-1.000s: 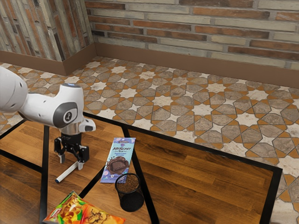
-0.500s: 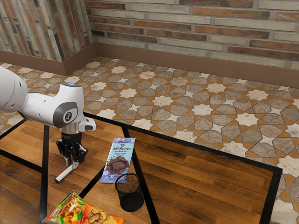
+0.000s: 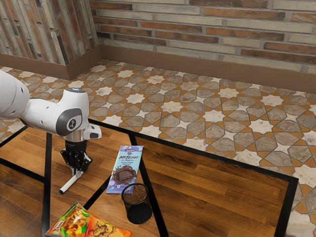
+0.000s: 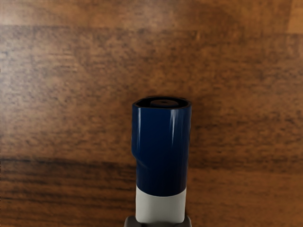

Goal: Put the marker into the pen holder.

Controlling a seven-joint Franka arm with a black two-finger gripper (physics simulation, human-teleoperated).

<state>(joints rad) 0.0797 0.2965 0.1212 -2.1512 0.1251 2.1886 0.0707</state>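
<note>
**Ones Are Leading the Count**

I am counting one marker [image 3: 69,183], one pen holder [image 3: 137,210] and one chocolate bar [image 3: 125,169]. The bright food packaging [image 3: 74,223] is adding at least one packet (whether it is making one or two, I am not managing to tell, as the edge of the exterior view is cutting it off). That is bringing the small things to at least four, and one counter [image 3: 212,192] is joining the list.

The gripper [image 3: 77,173] has closed — its fingers, spread apart earlier, now pinch the marker [image 3: 69,184] from both sides.
</note>
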